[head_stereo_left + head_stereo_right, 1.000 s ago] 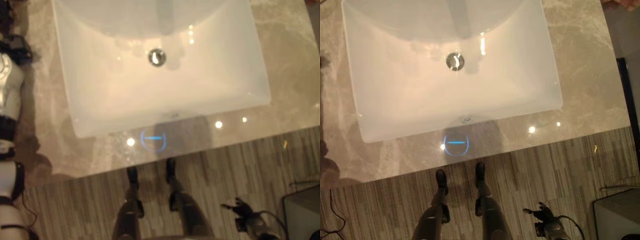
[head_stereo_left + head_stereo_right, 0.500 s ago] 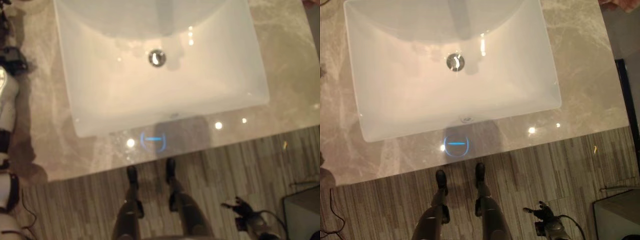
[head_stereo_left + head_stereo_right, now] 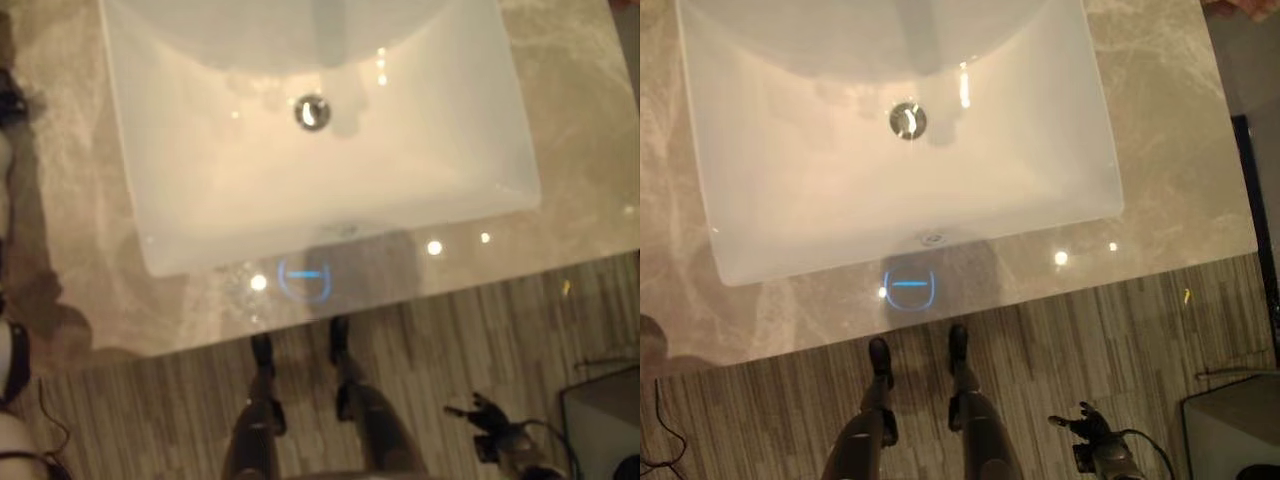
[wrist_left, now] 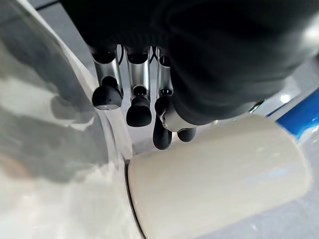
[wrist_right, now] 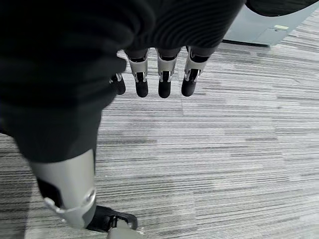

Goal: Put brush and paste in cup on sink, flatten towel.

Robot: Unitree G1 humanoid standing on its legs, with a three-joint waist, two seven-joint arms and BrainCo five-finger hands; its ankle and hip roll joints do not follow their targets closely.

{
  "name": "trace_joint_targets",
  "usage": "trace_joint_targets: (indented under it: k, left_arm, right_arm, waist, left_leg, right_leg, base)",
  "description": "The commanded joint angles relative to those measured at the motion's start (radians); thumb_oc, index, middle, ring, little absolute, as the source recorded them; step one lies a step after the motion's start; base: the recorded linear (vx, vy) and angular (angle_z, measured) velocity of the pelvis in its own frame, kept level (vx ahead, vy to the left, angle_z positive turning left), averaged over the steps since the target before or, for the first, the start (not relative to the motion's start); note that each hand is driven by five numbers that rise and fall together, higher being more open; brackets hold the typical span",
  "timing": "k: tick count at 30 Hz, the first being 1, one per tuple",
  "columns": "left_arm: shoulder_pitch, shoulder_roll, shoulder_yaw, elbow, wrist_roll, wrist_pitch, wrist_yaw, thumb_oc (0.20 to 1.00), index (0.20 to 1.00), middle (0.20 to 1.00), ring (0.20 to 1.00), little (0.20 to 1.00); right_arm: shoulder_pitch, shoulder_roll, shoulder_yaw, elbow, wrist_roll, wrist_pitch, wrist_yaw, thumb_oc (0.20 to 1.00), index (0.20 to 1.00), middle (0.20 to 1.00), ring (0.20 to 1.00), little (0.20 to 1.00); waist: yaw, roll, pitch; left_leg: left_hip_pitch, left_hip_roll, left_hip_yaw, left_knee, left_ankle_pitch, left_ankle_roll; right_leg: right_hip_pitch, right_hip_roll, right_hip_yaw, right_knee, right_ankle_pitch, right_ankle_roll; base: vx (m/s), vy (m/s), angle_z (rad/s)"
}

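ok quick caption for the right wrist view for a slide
Right hand hanging idle over grey striped carpet, fingers relaxed and holding nothing.

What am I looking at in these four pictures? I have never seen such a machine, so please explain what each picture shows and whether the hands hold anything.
This is a humanoid robot with two arms and finger hands. Two pictures come from a stereo camera on its head, looking down: they show a white sink with a metal drain, set in a marbled stone counter, and striped floor below. The other two come from cameras on the wrists. The left hand hangs with relaxed fingers over a cream rounded object that I cannot identify; it holds nothing. The right hand hangs low over the floor, fingers straight, also empty.
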Motion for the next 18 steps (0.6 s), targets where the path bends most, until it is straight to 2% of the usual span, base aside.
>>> trace_joint_targets:
  k: [1, 2, 8, 18]
  left_arm:
    - [-0.084, 0.064, -0.049, 0.058, -0.002, -0.034, 0.017, 0.200, 0.200, 0.200, 0.200, 0.200]
    - [-0.123, 0.066, -0.076, 0.114, -0.011, -0.028, 0.012, 0.200, 0.200, 0.200, 0.200, 0.200]
    - [-0.170, 0.033, -0.118, 0.127, -0.008, -0.028, 0.012, 0.200, 0.200, 0.200, 0.200, 0.200]
    - [-0.150, -0.031, -0.140, 0.000, 0.011, -0.050, 0.002, 0.200, 0.200, 0.200, 0.200, 0.200]
  right_arm:
    - [0.084, -0.059, -0.010, 0.018, 0.040, 0.008, -0.001, 1.000, 1.000, 1.000, 1.000, 1.000]
    - [0.099, -0.055, -0.010, 0.034, 0.043, 0.010, 0.002, 1.000, 1.000, 1.000, 1.000, 1.000]
    - [0.103, -0.043, -0.012, 0.029, 0.058, 0.007, 0.005, 1.000, 1.000, 1.000, 1.000, 1.000]
    - [0.088, -0.071, -0.026, -0.012, 0.061, -0.014, -0.017, 1.000, 1.000, 1.000, 1.000, 1.000]
  waist:
    - [-0.004, -0.002, -0.027]
    - [-0.014, -0.010, -0.029]
    - [-0.029, -0.019, -0.039]
    - [-0.036, -0.009, -0.043]
  left_leg:
    - [0.016, 0.024, -0.056, 0.012, -0.042, -0.002]
    - [0.009, 0.027, -0.055, 0.012, -0.042, -0.002]
    - [-0.001, 0.031, -0.052, 0.012, -0.046, -0.001]
    - [-0.014, 0.023, -0.062, 0.012, -0.047, 0.000]
  right_leg:
    - [0.057, -0.047, -0.007, -0.002, -0.026, 0.114]
    - [0.050, -0.043, -0.002, -0.002, -0.025, 0.114]
    - [0.035, -0.038, 0.010, -0.002, -0.027, 0.112]
    - [0.025, -0.038, 0.016, -0.002, -0.028, 0.111]
  base:
    - [0.06, 0.012, -0.03]
    - [0.06, 0.015, 0.01]
    - [0.05, 0.010, -0.05]
    - [0.00, 0.000, 0.00]
